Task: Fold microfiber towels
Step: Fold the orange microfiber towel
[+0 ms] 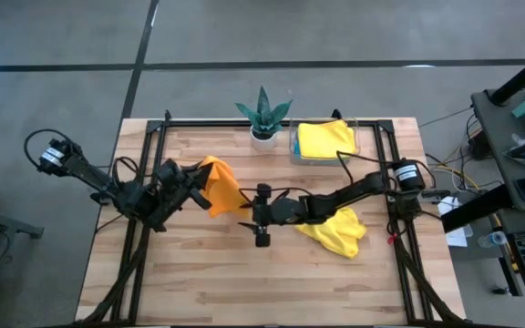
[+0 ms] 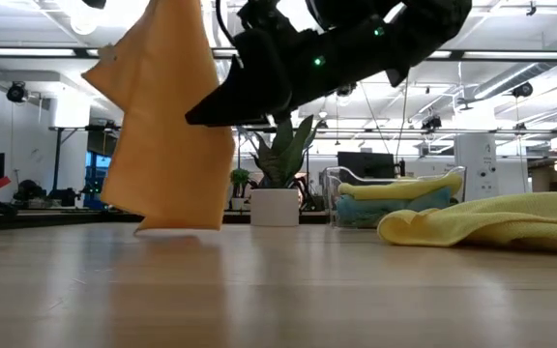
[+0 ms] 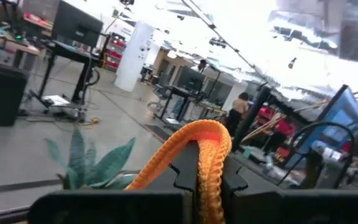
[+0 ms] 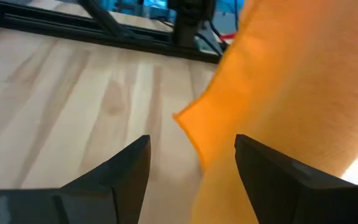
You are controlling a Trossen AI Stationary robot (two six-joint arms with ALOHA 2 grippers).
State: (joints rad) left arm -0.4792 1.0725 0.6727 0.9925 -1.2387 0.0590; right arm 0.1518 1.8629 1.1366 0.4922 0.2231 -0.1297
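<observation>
Orange towel (image 2: 167, 126) hanging, pinched in clenched left gripper (image 3: 207, 180); right gripper (image 4: 191, 168) spread beside its corner, grasping nothing.

layout: what sits where on your table

you have the hanging towel (image 1: 219, 185) left of centre, lifted off the table (image 1: 199, 282) by the left gripper (image 1: 192, 179), which is clamped on its upper edge. your right gripper (image 1: 261, 216) sits just to the right of that towel, fingers spread, the cloth's lower corner before them. right of it, under the right arm, a crumpled towel (image 1: 337, 230) lies on the table. at the back edge the potted plant (image 1: 263, 117) stands left of the tray (image 1: 295, 148), which holds folded towels (image 1: 326, 138).
</observation>
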